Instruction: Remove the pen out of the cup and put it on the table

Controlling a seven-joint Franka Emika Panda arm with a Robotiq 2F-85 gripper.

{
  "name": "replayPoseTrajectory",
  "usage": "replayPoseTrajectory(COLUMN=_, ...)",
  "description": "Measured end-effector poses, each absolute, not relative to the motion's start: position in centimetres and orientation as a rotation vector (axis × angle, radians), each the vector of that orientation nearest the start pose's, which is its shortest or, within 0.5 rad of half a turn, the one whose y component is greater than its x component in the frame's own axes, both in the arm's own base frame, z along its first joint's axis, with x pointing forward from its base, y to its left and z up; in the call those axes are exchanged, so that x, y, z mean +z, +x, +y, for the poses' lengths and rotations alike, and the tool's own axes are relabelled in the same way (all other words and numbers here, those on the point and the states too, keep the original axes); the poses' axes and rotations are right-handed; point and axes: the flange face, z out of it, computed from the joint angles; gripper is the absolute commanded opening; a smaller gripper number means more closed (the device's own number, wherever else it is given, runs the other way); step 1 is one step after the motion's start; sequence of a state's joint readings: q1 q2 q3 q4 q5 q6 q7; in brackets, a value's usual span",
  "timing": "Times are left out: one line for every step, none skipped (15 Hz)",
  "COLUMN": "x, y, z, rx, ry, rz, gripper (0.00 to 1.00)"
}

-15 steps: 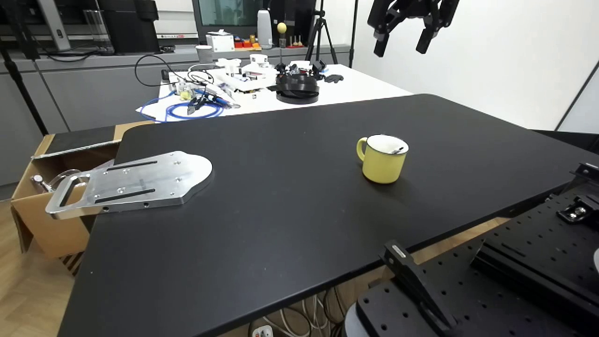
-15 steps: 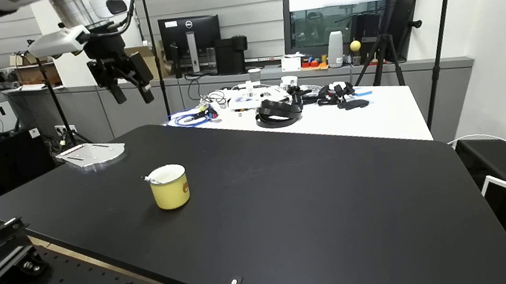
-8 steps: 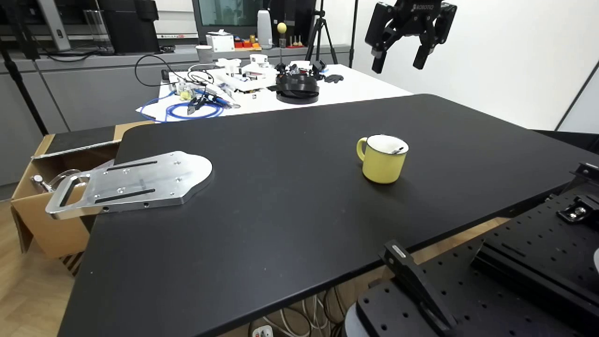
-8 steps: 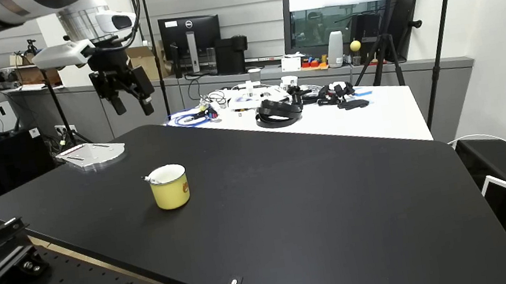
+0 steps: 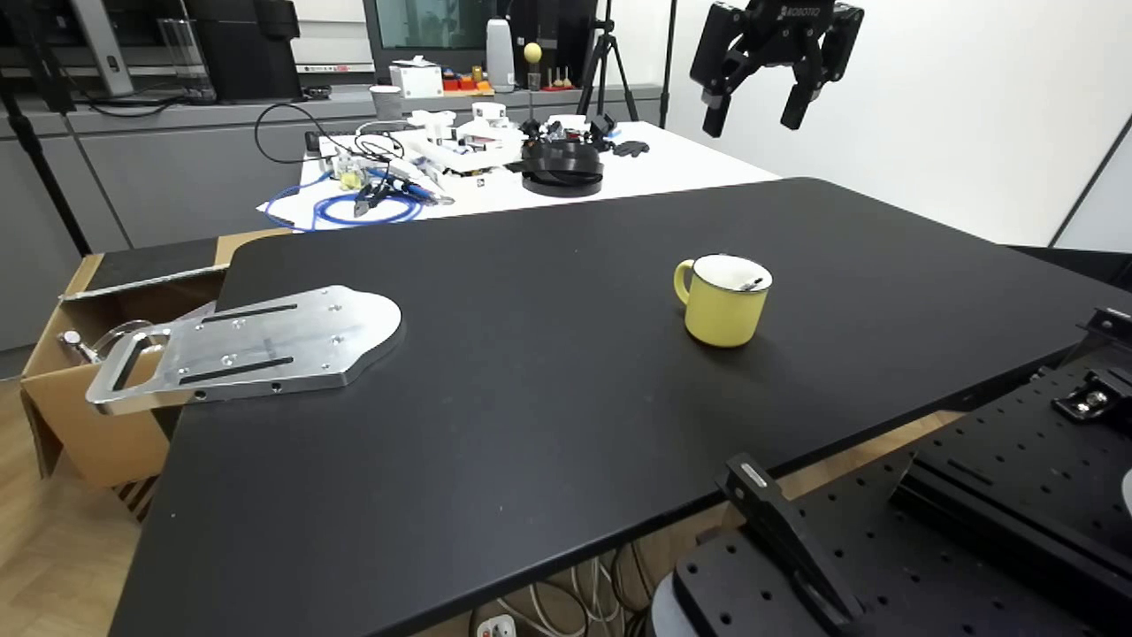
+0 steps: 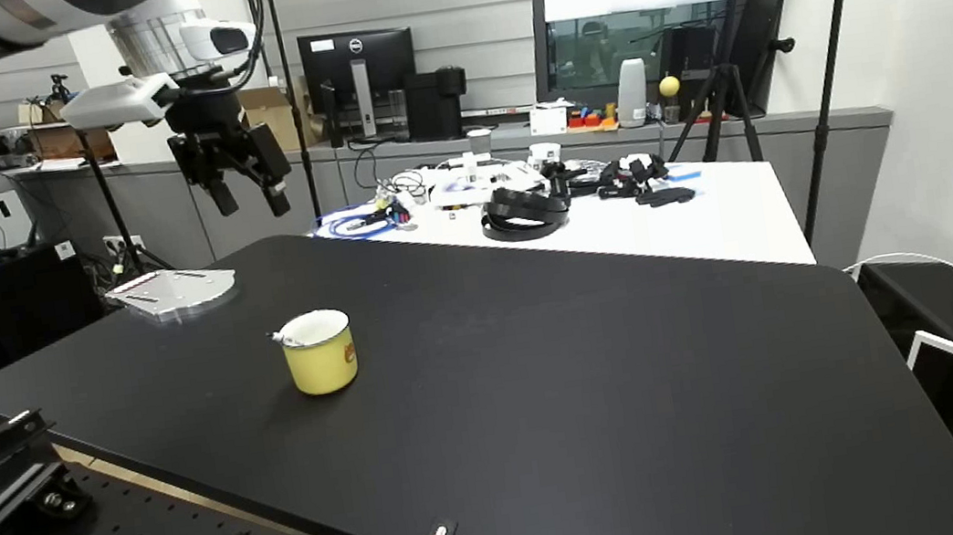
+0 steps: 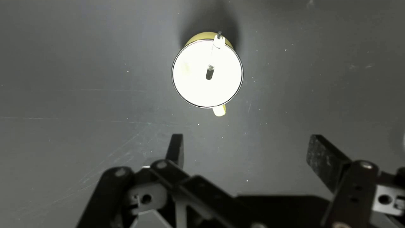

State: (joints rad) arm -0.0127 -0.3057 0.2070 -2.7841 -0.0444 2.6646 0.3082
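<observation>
Claw (image 5: 753,122), marked ROBOTIQ in an exterior view, spread wide over table (image 5: 495,425). Cup (image 5: 723,310) upright on table; pen (image 7: 211,66) inside, leaning, one end past rim. Orange print (image 6: 350,353) on cup, too small to read. Carton (image 5: 97,433) beside table, metallic piece (image 5: 71,341) inside. Monitor (image 6: 390,67): round logo (image 6: 355,45).

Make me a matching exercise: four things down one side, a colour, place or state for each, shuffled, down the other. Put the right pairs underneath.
1. pen
2. mug
3. claw
4. metal plate

A. open, in the air above the table
B. silver, lying flat, partly overhanging the table
C. slanted, one end sticking out of the mug
D. yellow outside, pale inside

Pairs: 1-C; 2-D; 3-A; 4-B
</observation>
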Motion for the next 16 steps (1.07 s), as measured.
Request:
replayPoseTrajectory(x=31.6, y=38.4, z=7.2, rx=-0.309, ry=-3.163, rz=0.127, gripper=1.0)
replayPoseTrajectory(x=31.6, y=38.4, z=7.2, rx=-0.309, ry=-3.163, rz=0.127, gripper=1.0)
replayPoseTrajectory(x=31.6, y=38.4, z=7.2, rx=-0.309, ry=-3.163, rz=0.127, gripper=1.0)
replayPoseTrajectory(x=31.6, y=38.4, z=7.2, rx=-0.308, ry=-3.163, rz=0.126, gripper=1.0)
replayPoseTrajectory(x=31.5, y=38.4, z=7.2, rx=-0.303, ry=-3.164, rz=0.127, gripper=1.0)
replayPoseTrajectory(x=31.3, y=38.4, z=7.2, rx=-0.295, ry=-3.165, rz=0.128, gripper=1.0)
replayPoseTrajectory(x=31.0, y=38.4, z=7.1, rx=-0.282, ry=-3.166, rz=0.13, gripper=1.0)
replayPoseTrajectory(x=30.7, y=38.4, z=7.0, rx=-0.268, ry=-3.167, rz=0.133, gripper=1.0)
replayPoseTrajectory(x=30.3, y=38.4, z=7.0, rx=-0.254, ry=-3.167, rz=0.136, gripper=1.0)
replayPoseTrajectory(x=29.8, y=38.4, z=6.9, rx=-0.243, ry=-3.166, rz=0.138, gripper=1.0)
replayPoseTrajectory(x=29.3, y=38.5, z=6.9, rx=-0.231, ry=-3.165, rz=0.141, gripper=1.0)
replayPoseTrajectory(x=28.8, y=38.5, z=6.8, rx=-0.221, ry=-3.162, rz=0.146, gripper=1.0)
replayPoseTrajectory(x=28.2, y=38.6, z=6.6, rx=-0.208, ry=-3.159, rz=0.153, gripper=1.0)
replayPoseTrajectory(x=27.6, y=38.6, z=6.5, rx=-0.198, ry=-3.157, rz=0.159, gripper=1.0)
replayPoseTrajectory(x=27.0, y=38.6, z=6.3, rx=-0.185, ry=-3.154, rz=0.167, gripper=1.0)
replayPoseTrajectory(x=26.5, y=38.6, z=6.1, rx=-0.173, ry=-3.151, rz=0.175, gripper=1.0)
